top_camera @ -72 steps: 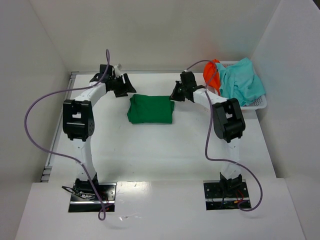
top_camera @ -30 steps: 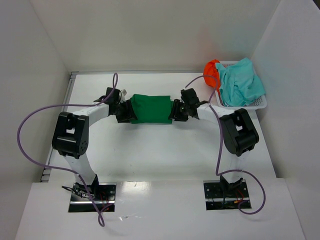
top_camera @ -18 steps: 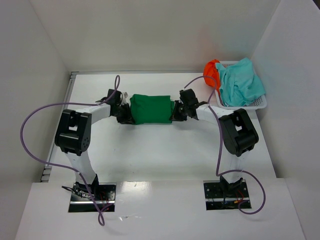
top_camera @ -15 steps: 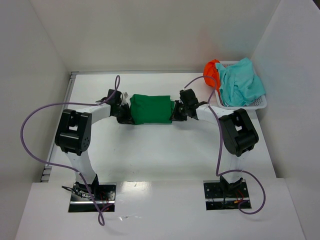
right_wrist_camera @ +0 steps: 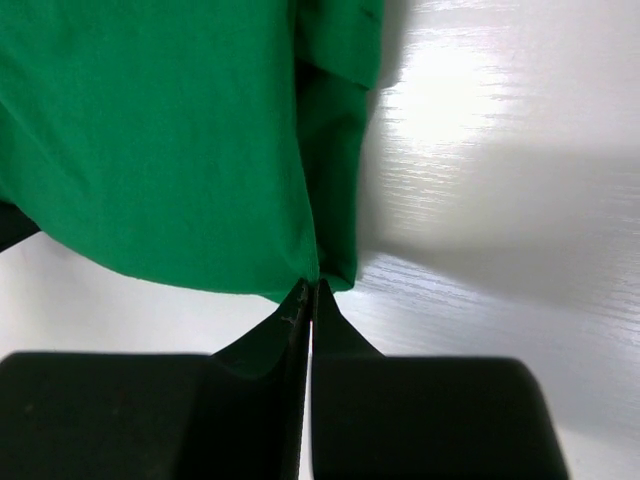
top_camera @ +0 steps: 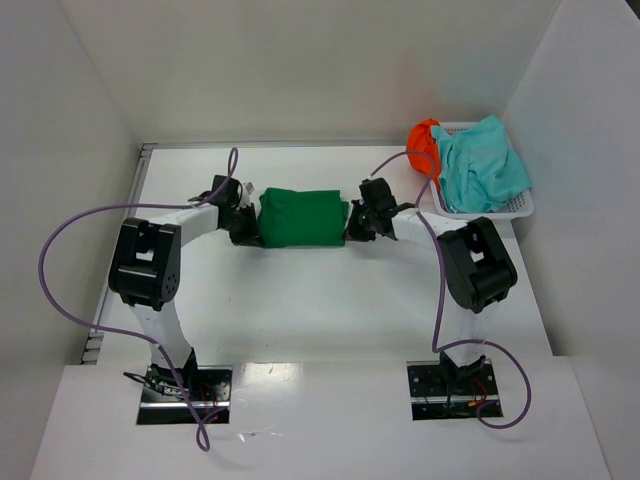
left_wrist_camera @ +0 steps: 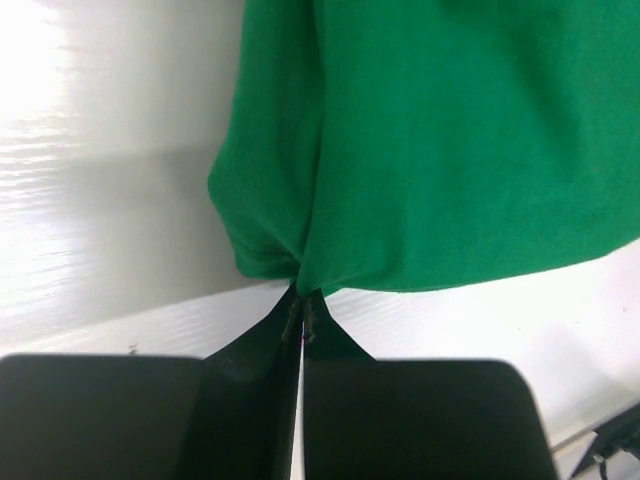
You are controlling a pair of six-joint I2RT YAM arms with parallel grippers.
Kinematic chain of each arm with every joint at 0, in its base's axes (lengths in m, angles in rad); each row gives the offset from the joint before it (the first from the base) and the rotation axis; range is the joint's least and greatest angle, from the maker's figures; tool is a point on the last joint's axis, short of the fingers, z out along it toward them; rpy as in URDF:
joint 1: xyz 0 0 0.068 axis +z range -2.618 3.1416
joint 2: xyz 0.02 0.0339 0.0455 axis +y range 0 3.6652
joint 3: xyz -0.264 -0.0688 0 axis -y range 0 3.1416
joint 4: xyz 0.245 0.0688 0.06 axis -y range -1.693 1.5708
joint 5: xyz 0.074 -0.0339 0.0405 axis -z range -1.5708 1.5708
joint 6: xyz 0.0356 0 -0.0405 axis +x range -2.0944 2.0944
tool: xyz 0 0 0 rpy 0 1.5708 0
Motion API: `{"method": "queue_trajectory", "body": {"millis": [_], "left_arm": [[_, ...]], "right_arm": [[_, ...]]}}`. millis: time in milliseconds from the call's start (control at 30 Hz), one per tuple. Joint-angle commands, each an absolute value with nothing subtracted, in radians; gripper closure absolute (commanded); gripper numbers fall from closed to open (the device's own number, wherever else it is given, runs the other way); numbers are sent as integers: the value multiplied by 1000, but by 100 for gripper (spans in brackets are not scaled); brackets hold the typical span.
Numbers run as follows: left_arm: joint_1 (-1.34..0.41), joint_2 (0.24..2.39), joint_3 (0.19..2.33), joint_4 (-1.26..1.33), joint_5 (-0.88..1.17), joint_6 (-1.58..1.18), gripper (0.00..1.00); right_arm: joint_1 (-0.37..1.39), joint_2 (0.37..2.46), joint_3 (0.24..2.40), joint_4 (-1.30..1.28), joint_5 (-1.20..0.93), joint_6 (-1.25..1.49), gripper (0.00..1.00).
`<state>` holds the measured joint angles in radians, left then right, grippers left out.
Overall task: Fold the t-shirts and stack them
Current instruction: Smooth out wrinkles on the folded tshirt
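A folded dark green t-shirt (top_camera: pixel 302 217) lies on the white table (top_camera: pixel 300 300), mid-back. My left gripper (top_camera: pixel 250 226) is shut on the shirt's left edge; in the left wrist view the left gripper (left_wrist_camera: pixel 301 302) pinches green cloth (left_wrist_camera: pixel 440 150) between its tips. My right gripper (top_camera: pixel 353 224) is shut on the shirt's right edge; in the right wrist view the right gripper (right_wrist_camera: pixel 310 290) nips the green cloth (right_wrist_camera: pixel 160 130) at a corner. A light teal t-shirt (top_camera: pixel 484 165) and a bright orange t-shirt (top_camera: pixel 423 143) lie bunched in the basket.
A white mesh basket (top_camera: pixel 520 207) stands at the back right against the wall. White walls close in the table on the left, back and right. Purple cables loop from both arms.
Both grippers came down to the green shirt's side edges and shut on the cloth. The shirt looks slightly lifted and drawn taut between them.
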<state>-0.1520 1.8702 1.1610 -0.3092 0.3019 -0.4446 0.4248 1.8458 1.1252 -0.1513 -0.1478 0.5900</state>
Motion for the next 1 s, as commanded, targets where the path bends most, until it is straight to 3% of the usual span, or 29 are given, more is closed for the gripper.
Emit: {"method": "queue_trajectory", "body": {"millis": [0, 200, 333, 400, 533, 567, 667, 800, 900, 967], "left_arm": [[-140, 1856, 1198, -368, 206, -376, 99], [-140, 1838, 1226, -414, 127, -348, 99], [-140, 1829, 1235, -428, 121, -337, 88], [-140, 1819, 1224, -428, 162, -337, 73], [-140, 1819, 1215, -419, 193, -328, 59], [-140, 1819, 1215, -419, 193, -328, 56], [-140, 1810, 1215, -428, 213, -319, 53], [-140, 1775, 1226, -437, 213, -319, 46], [-129, 1740, 1249, -437, 245, -328, 30], [-120, 1724, 1264, -428, 308, -328, 22]], "right_arm": [[393, 1812, 1146, -163, -91, 569, 100], [373, 1801, 1155, -181, -81, 548, 100], [373, 1801, 1173, -181, -104, 548, 100], [373, 1801, 1173, -181, -126, 548, 98], [373, 1801, 1163, -172, -159, 538, 82], [373, 1792, 1163, -172, -160, 538, 72], [373, 1763, 1143, -172, -160, 538, 58], [373, 1703, 1118, -183, -126, 538, 30], [364, 1678, 1127, -193, -110, 538, 30], [353, 1664, 1155, -193, -110, 538, 39]]}}
